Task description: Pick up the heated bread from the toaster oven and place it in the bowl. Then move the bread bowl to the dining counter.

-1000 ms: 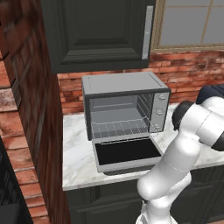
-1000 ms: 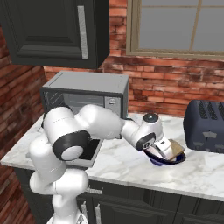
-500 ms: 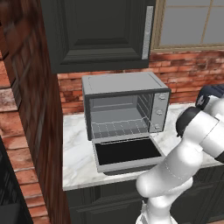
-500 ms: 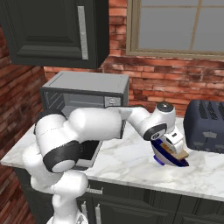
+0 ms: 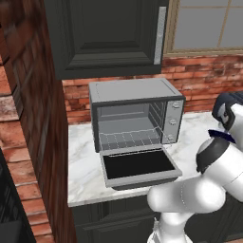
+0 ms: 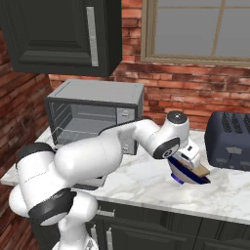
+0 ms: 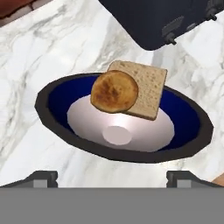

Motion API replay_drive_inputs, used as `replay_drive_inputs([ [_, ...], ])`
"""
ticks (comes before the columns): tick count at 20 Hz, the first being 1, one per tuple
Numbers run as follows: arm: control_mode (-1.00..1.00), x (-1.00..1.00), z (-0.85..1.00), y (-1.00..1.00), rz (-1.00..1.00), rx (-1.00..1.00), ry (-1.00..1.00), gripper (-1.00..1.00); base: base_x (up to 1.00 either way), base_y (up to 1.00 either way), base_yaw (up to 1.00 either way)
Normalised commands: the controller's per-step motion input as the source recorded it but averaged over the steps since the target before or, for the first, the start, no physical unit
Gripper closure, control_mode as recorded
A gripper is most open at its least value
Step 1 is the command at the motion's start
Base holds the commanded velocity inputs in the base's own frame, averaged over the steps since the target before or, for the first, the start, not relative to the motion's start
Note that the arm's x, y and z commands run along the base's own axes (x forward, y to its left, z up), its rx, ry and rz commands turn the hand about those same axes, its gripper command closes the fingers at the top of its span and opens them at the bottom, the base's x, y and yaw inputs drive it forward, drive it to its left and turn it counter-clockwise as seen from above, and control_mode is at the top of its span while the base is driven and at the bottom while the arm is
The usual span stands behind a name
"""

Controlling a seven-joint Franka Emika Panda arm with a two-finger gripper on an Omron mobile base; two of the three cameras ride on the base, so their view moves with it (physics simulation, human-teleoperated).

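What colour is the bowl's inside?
Deep blue wall, pale white bottom; the bowl shows best in the hand view.

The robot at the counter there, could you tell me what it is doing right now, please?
The white arm has reached right of the toaster oven, whose door hangs open over a bare rack. Its gripper is open and hovers just above the dark blue bowl on the marble counter, beside a dark toaster. In the hand view, a browned round piece of bread and a square slice lie in the bowl, free of the gripper. The bowl has not been moved to the dining counter yet.
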Motion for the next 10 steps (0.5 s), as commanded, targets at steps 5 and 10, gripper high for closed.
replay_drive_inputs([
  [5,-1.0,0.0,0.4,0.21,0.42,-0.09,-0.02,-1.0,0.0,0.0,0.0],
  [10,-1.0,0.0,-0.01,0.07,0.24,-0.18,-0.01,-1.0,0.0,0.0,0.0],
])
